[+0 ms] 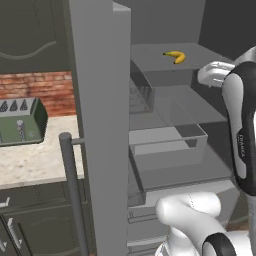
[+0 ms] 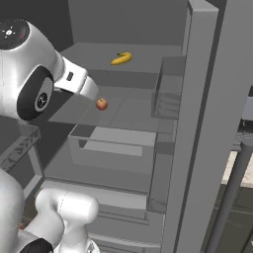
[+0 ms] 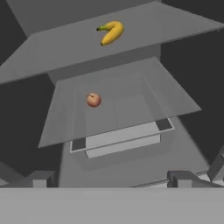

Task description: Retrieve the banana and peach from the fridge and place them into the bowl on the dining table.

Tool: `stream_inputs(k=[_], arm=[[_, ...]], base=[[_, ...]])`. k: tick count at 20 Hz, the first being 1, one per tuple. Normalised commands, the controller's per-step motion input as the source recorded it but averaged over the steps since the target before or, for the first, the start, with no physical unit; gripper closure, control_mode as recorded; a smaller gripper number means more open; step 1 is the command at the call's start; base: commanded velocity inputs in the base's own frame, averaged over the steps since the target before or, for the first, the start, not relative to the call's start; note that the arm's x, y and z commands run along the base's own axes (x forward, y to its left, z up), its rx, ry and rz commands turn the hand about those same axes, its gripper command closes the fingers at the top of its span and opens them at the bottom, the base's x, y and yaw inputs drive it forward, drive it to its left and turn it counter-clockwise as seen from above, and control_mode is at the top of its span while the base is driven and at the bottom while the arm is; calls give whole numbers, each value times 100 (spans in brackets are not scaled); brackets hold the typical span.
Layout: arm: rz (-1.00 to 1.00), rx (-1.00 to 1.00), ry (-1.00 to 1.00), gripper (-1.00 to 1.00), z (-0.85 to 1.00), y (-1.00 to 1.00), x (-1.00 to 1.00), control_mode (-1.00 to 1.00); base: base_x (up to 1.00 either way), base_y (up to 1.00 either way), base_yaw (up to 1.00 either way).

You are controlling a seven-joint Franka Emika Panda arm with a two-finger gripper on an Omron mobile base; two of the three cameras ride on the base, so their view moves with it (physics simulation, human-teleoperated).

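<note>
My gripper (image 3: 109, 179) stands wide apart and holds nothing, facing into the open fridge (image 2: 197, 123); the peach (image 3: 93, 99) sits ahead of my fingertips on the middle shelf (image 3: 131, 105), a little to the left; the banana (image 3: 110, 32) lies on the upper shelf, above the peach.

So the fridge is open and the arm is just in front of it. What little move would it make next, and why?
Probably reach forward and down toward the peach. The gripper is open and holds nothing, and both fruits lie on fridge shelves ahead of it. The peach sits on the lower shelf, with the banana on the shelf above, so it looks the easier first grab.
</note>
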Motion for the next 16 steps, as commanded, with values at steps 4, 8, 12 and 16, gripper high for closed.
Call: stream_inputs(k=[4, 8, 12, 16], arm=[[1, -4, -8, -100, -11, 2, 64, -100], [0, -4, -28, -100, -43, 0, 53, -100], [0, -4, -38, -100, -20, 0, 54, -100], [0, -2, -7, -100, 14, 0, 47, -100]], base=[[0, 0, 0], [0, 0, 0], [0, 0, 0], [0, 0, 0]])
